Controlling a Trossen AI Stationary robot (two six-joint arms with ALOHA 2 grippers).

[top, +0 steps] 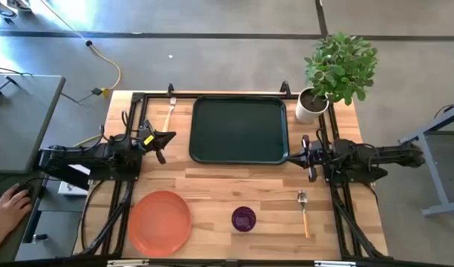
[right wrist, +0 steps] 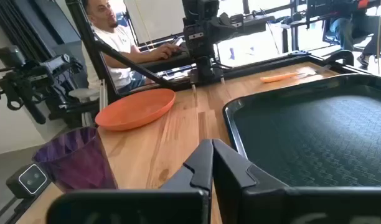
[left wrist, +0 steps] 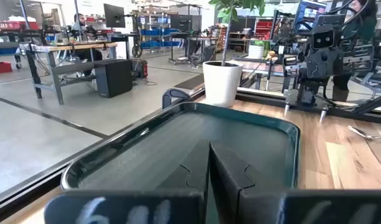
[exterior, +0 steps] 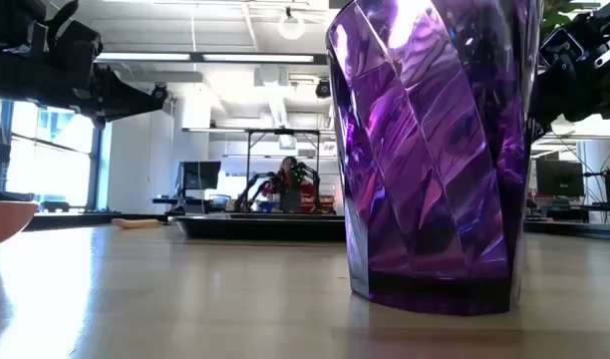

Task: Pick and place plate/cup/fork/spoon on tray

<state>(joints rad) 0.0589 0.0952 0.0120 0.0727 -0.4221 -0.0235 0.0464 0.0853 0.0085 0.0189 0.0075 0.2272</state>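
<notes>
The dark green tray point(top: 239, 130) lies at the far middle of the table. The orange-red plate point(top: 160, 221) sits flat near the front left. The purple cup point(top: 243, 219) stands upright near the front middle and fills the low view point(exterior: 435, 150). The fork point(top: 169, 111) lies left of the tray. The spoon point(top: 304, 211) lies at the front right. My left gripper point(top: 168, 137) hovers shut and empty by the tray's left edge; it shows shut in the left wrist view point(left wrist: 209, 171). My right gripper point(top: 300, 156) hovers shut and empty by the tray's right near corner; it also shows shut in the right wrist view point(right wrist: 212, 163).
A potted plant in a white pot point(top: 312, 104) stands at the far right corner, next to the tray. A person's hand point(top: 12, 204) rests off the table at the left, and the person point(right wrist: 116, 37) sits behind the left arm. Bare wood lies between the tray and the dishes.
</notes>
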